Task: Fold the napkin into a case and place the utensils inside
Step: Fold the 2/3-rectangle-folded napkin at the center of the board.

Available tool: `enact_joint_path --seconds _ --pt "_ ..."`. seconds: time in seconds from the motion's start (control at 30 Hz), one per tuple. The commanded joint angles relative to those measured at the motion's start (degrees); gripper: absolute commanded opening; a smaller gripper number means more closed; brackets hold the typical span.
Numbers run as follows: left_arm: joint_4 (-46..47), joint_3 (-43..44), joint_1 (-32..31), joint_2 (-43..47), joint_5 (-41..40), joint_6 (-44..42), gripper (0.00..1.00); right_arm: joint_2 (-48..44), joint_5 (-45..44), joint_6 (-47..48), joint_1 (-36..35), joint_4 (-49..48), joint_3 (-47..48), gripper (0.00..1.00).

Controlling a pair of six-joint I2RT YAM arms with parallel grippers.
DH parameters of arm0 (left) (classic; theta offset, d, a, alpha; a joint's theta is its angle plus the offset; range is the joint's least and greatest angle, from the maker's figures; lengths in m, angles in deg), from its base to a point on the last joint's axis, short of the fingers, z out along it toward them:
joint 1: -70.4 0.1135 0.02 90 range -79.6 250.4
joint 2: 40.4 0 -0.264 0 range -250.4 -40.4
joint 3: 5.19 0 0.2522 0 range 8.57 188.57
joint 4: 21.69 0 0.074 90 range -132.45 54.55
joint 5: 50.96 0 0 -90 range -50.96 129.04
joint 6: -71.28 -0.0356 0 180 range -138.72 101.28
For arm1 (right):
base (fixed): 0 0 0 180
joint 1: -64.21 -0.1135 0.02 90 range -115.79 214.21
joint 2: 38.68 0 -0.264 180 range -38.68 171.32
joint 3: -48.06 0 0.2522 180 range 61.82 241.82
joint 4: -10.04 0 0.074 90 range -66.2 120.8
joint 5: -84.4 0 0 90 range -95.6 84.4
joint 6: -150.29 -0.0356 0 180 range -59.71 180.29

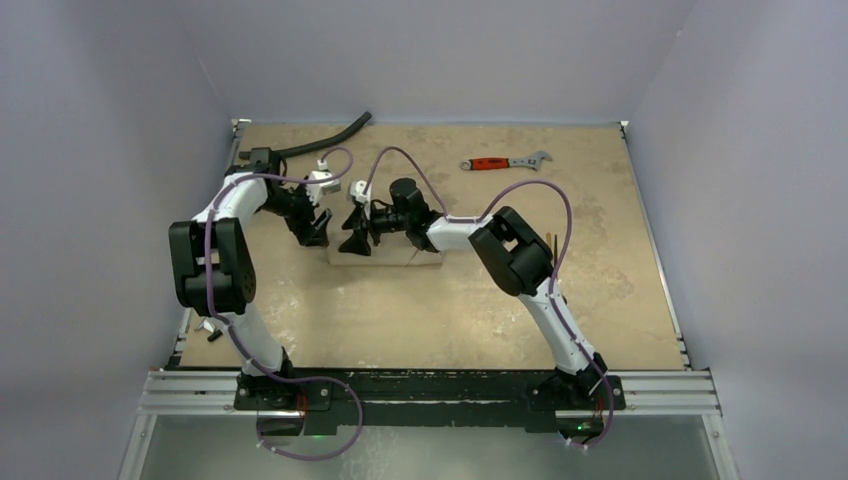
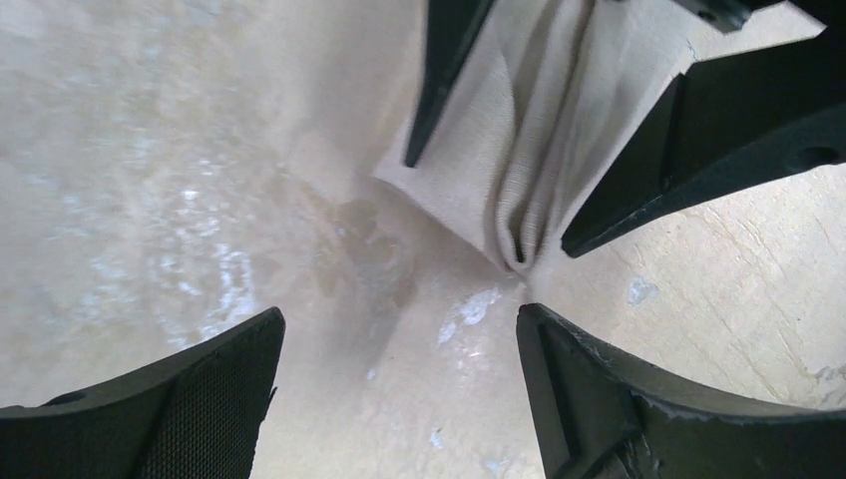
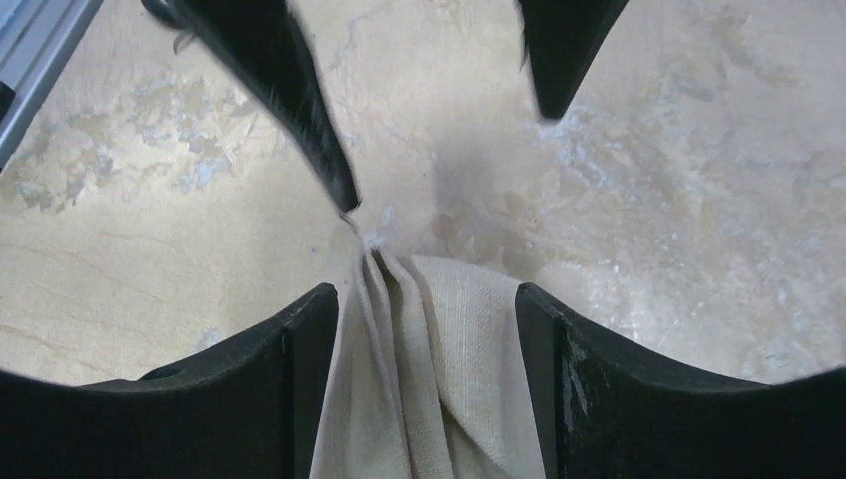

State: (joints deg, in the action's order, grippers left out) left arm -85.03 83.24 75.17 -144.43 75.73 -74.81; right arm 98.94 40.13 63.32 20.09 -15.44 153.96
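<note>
The beige napkin (image 1: 395,257) lies folded into a narrow strip on the table, mid-field, its left end under both grippers. My right gripper (image 1: 357,232) points left and down over that end. In the right wrist view the pleated napkin (image 3: 439,379) fills the gap of the right gripper (image 3: 427,299), reaching both fingers, jaws still wide apart. My left gripper (image 1: 318,232) faces it from the left, open (image 2: 399,324) over bare table just short of the napkin's bunched tip (image 2: 519,215). The utensils are hidden from view.
A red-handled wrench (image 1: 505,162) lies at the back right of the table. A curved black hose (image 1: 325,137) runs along the back left corner. The metal rail (image 1: 430,392) carrying both arm bases bounds the near edge.
</note>
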Motion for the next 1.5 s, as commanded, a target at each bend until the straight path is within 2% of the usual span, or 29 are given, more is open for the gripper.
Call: enact_joint_path --seconds 0.0,0.1,0.17,0.2,0.23,0.3,0.4,0.57,0.7,0.87,1.1,1.47 --pt "-3.1 5.4 1.9 2.5 4.6 -1.9 0.85 -0.2 -1.3 1.8 -0.2 0.8 -0.9 0.69" --pt "-3.2 5.5 2.1 2.7 4.5 -1.8 0.87 -0.2 -1.2 2.4 -0.4 1.8 -0.8 0.69" --pt "-2.5 4.7 2.2 2.6 4.6 -1.3 0.88 -0.3 -0.9 2.5 -0.4 2.0 -0.8 0.64" --pt "-1.2 4.0 2.2 2.5 4.5 -0.5 0.88 -0.3 -0.5 2.6 -0.4 2.2 -0.7 0.56" --pt "0.4 3.2 2.2 2.4 4.4 0.8 0.89 -0.3 -0.1 2.6 -0.4 2.3 -0.5 0.42" --pt "3.6 1.8 2.1 2.0 4.4 3.4 0.90 -0.3 0.4 2.6 -0.4 2.5 -0.4 0.23" --pt "6.4 1.2 2.1 0.6 5.1 6.0 0.96 -0.8 -0.1 2.6 -0.4 2.2 -1.4 0.13" --pt "10.7 0.8 0.9 -0.5 4.7 9.1 0.98 -3.5 -1.3 1.9 -0.6 -0.7 -4.6 0.00" --pt "15.7 0.3 0.5 -0.4 4.2 13.1 0.99 -4.8 -0.1 0.8 -0.6 -2.9 -6.7 0.00" --pt "15.2 1.0 -1.3 -1.4 4.3 14.0 0.98 -7.7 -0.1 -2.2 -0.6 -9.0 -12.1 0.00" --pt "18.7 -2.8 -4.3 -3.3 2.1 15.4 0.98 -8.8 0.9 -4.4 -0.6 -13.1 -16.1 0.00" --pt "12.4 -4.0 -7.0 -6.3 3.9 7.5 0.99 -7.9 -1.0 -5.6 0.3 -14.1 -17.4 0.00"
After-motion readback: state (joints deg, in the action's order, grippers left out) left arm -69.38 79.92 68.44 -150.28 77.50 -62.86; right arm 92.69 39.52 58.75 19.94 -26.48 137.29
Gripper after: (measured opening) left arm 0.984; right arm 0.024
